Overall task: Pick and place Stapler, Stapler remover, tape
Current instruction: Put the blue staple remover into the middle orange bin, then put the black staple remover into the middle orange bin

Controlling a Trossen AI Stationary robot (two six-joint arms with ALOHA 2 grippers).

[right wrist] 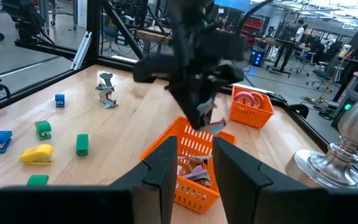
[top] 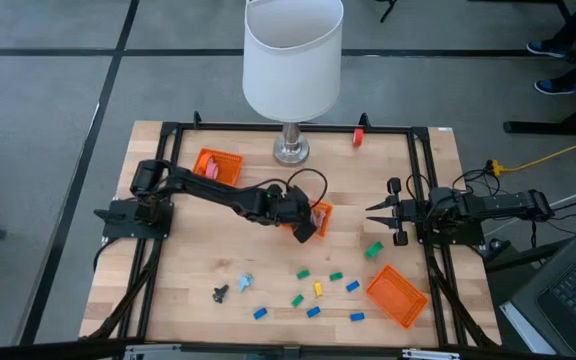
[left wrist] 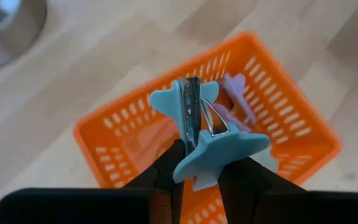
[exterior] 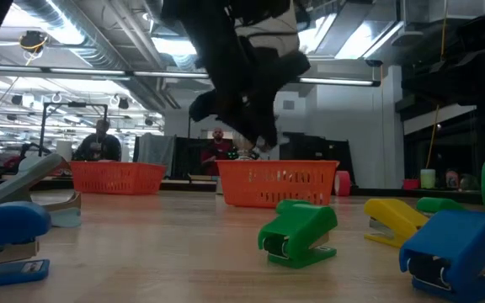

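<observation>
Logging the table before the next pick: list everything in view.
lamp: one, white shade, metal foot, table's far edge
baskets: three, orange; far left, centre, near right
tape: pink roll in the far-left basket; red roll at the far edge
staplers: about four blue, four green, one yellow, scattered along the near side
staple removers: dark one and pale blue one near left; another pale blue one held above the centre basket
people: two, in the room behind
left gripper: shut on the held remover
right gripper: waiting at the right edge
</observation>
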